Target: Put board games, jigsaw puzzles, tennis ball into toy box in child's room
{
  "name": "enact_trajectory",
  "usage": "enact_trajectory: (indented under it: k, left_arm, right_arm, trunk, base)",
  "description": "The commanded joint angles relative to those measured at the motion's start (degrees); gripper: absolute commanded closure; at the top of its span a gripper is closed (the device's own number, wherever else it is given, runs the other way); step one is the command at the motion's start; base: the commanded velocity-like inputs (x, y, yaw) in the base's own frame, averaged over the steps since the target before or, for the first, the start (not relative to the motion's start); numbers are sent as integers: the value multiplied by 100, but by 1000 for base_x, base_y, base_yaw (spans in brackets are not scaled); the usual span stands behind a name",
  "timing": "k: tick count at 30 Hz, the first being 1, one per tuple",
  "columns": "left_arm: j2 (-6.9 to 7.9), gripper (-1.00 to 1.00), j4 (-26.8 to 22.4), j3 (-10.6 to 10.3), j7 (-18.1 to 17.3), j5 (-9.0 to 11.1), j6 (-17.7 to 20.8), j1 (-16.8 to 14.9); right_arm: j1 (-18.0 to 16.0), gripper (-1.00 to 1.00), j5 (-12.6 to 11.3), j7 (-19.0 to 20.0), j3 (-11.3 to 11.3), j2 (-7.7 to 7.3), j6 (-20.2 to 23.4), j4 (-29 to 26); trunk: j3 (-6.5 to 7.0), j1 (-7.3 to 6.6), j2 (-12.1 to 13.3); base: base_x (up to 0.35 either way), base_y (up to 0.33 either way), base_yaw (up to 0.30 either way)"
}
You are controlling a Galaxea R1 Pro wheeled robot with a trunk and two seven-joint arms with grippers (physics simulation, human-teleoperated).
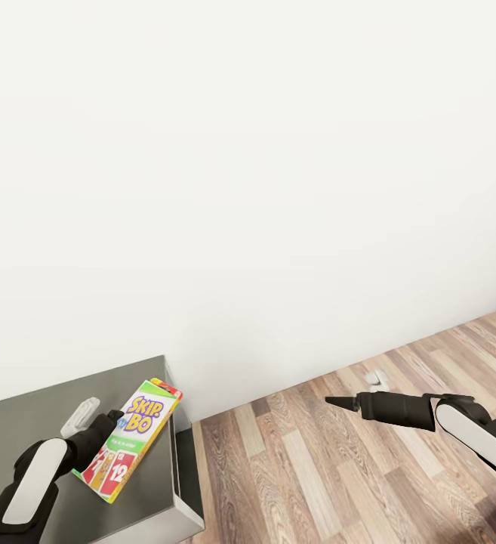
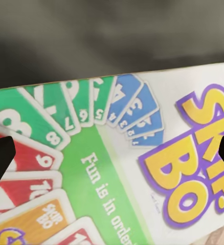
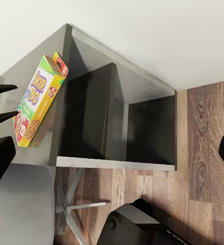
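White wall (image 1: 248,151), wood-plank floor (image 1: 315,468). A dark-grey cabinet top (image 1: 21,423) lies beneath my left claw (image 1: 115,416), which is open by the SKIP-BO box (image 1: 127,442) resting there. My right claw (image 1: 331,401) hangs over the floor, fingers wide apart.

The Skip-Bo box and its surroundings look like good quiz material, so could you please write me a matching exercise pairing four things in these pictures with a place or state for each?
Things:
1. Skip-Bo box
2. left gripper
3. right gripper
4. dark-grey cabinet

Places or states:
A. holds nothing, out over the wood-plank floor
B. stands against the white wall, with open shelves below its top
C. resting on the cabinet top, printed face showing
D. at the edge of the game box

Pairs: 1-C, 2-D, 3-A, 4-B
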Motion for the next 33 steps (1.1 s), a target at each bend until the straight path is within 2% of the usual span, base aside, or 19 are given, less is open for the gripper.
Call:
enact_trajectory:
  k: [1,10,14,18,22,25,33]
  left_arm:
    - [0,-100,88,4,48,110,-4,-2]
    - [28,-100,-201,58,21,110,-50,75]
    - [49,-100,-614,77,21,104,-72,252]
    - [64,-100,-819,90,20,105,-81,332]
    - [97,-100,-1131,187,15,106,-91,428]
    - [115,-100,-1438,355,10,110,-96,580]
    - [158,-100,-1639,558,7,106,-85,660]
  right_arm:
    - [-11,-100,-40,-2,16,-5,16,0]
    - [-7,-100,-40,-2,16,-4,12,0]
    - [-4,-100,-40,-2,16,-4,10,0]
    - [-3,-100,-40,-2,16,-4,9,0]
    - [-3,-100,-40,-2,16,-4,9,0]
    - [-2,-100,-40,-2,16,-4,9,0]
    - [-2,-100,-40,0,16,-4,9,0]
  trunk:
    - [-12,5,-9]
    - [-12,5,-9]
    - [-12,5,-9]
    - [-12,5,-9]
    - [-12,5,-9]
    - [-12,5,-9]
    - [-12,5,-9]
  base:
    - [0,0,-7]
    - [0,0,-3]
    - [0,0,0]
    - [0,0,0]
    - [0,0,0]
    - [0,0,0]
    - [0,0,0]
